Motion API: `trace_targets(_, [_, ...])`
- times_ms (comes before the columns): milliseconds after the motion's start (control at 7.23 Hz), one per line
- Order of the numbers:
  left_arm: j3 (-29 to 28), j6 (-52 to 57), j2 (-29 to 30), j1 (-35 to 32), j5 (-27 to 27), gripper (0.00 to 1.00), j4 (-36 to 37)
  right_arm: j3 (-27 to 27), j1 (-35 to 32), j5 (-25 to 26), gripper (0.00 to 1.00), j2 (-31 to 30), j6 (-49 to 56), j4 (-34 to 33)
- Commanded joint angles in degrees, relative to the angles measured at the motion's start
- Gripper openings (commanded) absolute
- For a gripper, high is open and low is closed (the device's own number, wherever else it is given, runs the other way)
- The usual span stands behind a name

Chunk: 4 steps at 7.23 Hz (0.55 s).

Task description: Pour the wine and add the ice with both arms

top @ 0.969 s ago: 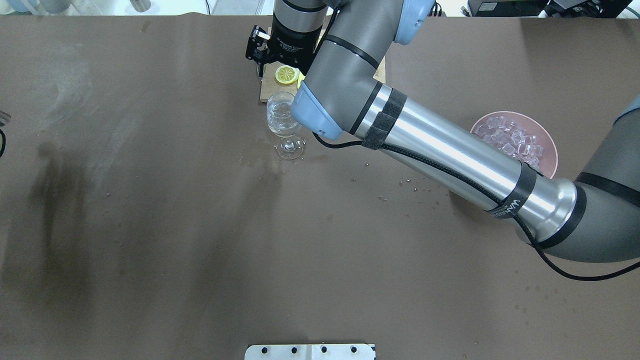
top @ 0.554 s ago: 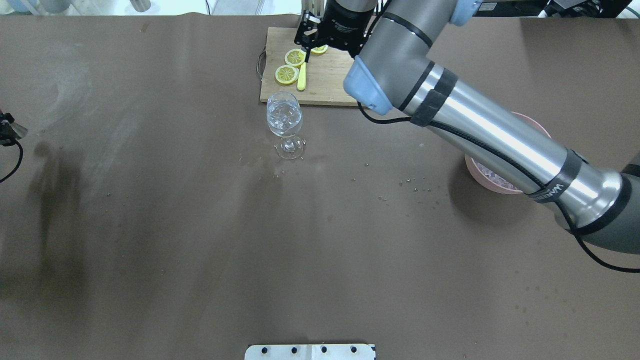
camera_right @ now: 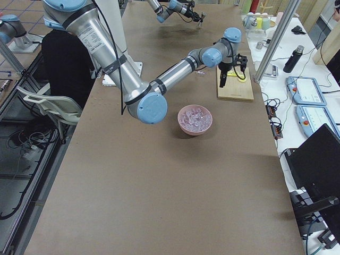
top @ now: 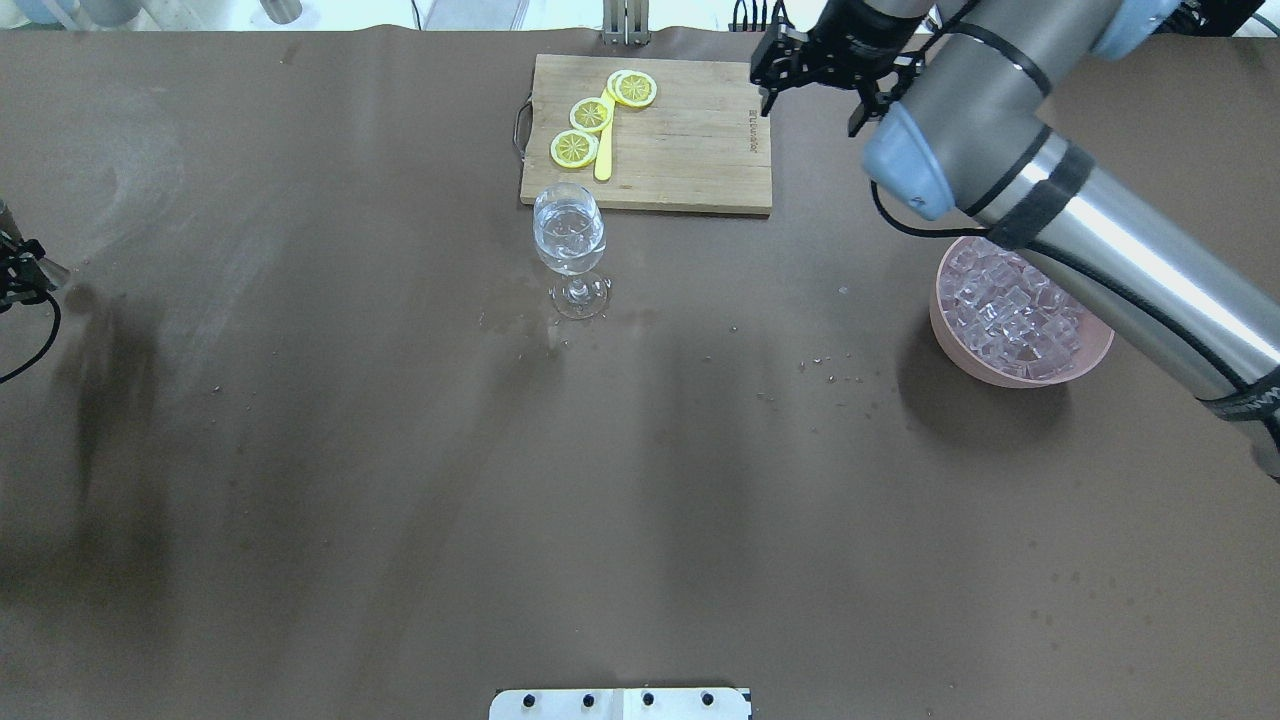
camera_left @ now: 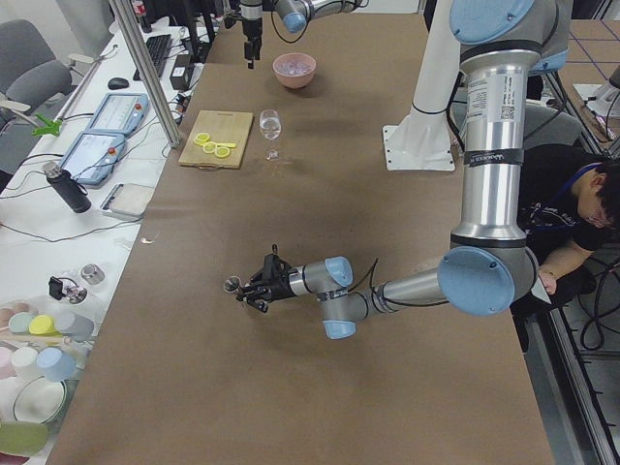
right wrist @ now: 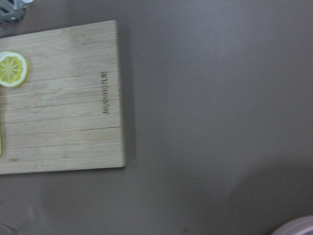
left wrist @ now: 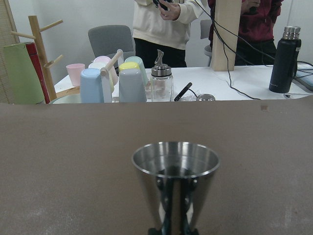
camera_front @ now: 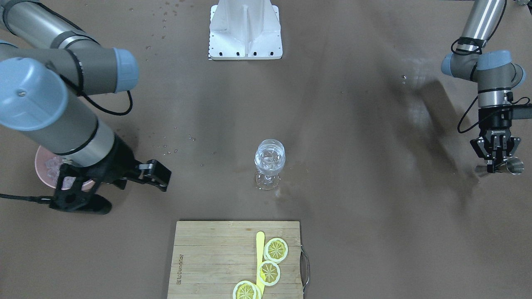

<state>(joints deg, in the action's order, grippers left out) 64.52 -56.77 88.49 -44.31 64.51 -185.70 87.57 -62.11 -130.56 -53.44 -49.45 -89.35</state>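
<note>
Two arms at a brown table (top: 300, 450). The right arm (top: 1100, 230) reaches over the far side of the table. Its gripper (top: 812, 95) hangs above the table just beside the right edge of the wooden cutting board (top: 690, 150), with its jaws spread wide and nothing between them. The ice (top: 1010, 310) lies heaped in a pink bowl (top: 1000, 376), which stands on the table under the right arm's forearm, well apart from the wine glass (top: 569, 235). The glass stands upright just in front of the board and holds clear contents. On the board lie three lemon slices (top: 575, 148) and a yellow utensil (top: 603, 155), touching one another. The left arm (camera_front: 494, 79) is at the table's far left end. Its gripper (camera_front: 497, 164) is closed around the lower part of a small metal cup (left wrist: 175, 176), whose open mouth faces away from the gripper. Small droplets dot the table between glass and bowl.
</note>
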Motion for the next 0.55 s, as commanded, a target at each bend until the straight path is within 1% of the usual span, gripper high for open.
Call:
trace_targets(0, [-0.09, -0.01, 0.01, 0.37, 0.0, 0.06, -0.19, 1.01, -6.41, -1.63, 1.0, -5.08, 15.8, -4.65])
trace_targets(277, [-0.27, -0.01, 0.01, 0.45, 0.09, 0.07, -0.19, 0.93, -12.31, -2.77, 1.0, -11.74, 27.68, -5.4])
trace_targets(415, [-0.27, -0.01, 0.01, 0.45, 0.09, 0.11, -0.19, 0.58, -14.51, -2.6, 1.0, -13.78, 31.31, -5.57])
